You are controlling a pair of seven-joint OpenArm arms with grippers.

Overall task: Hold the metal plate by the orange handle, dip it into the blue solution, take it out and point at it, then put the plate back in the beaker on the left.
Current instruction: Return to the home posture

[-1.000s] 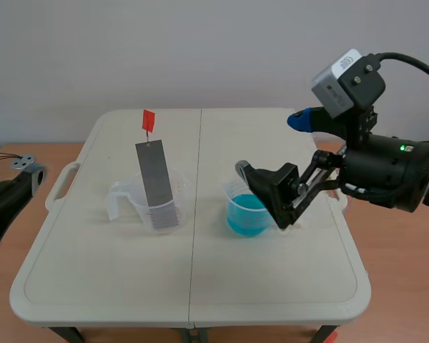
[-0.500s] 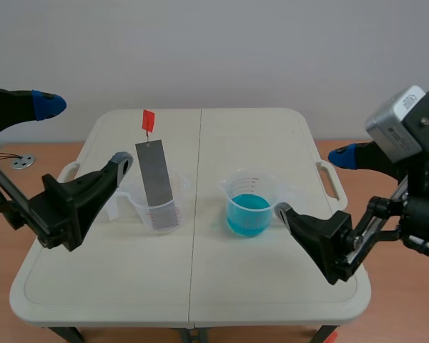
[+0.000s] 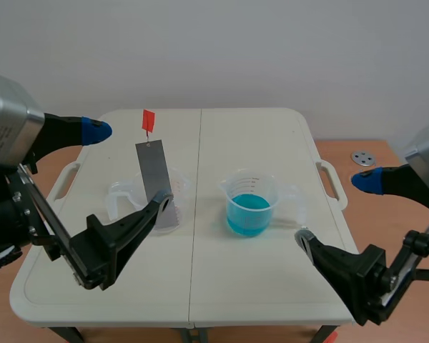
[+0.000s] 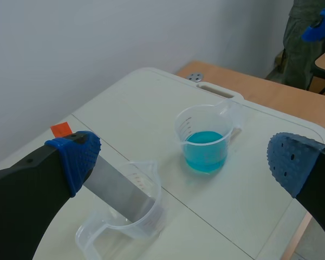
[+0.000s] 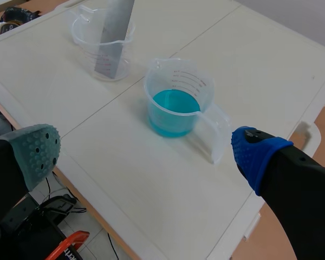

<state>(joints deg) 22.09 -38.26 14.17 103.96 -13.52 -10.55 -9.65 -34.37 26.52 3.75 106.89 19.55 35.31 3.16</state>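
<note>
Left gripper: released, its two fingers spread wide and holding nothing; it fills the left side of the scene view. The blue-padded finger sits at upper left. The lower finger's grey tip overlaps the left beaker's near side; whether they touch cannot be told.
Right gripper: also released and empty, at the lower right of the scene view, by the table's right edge.
Metal plate: a grey strip standing tilted in the left beaker, left of centre. Its lower end is inside and its top leans toward the upper left.
Orange handle: a small tag just above the plate's top end, with neither gripper on it.
Left beaker: clear plastic, on the table's left half.
Blue solution: fills the lower part of the right beaker, just right of the table's centre seam and well apart from the plate.
Table: pale, with a seam down the middle.
Metal disc: a small round piece on the wooden surface at far right.
</note>
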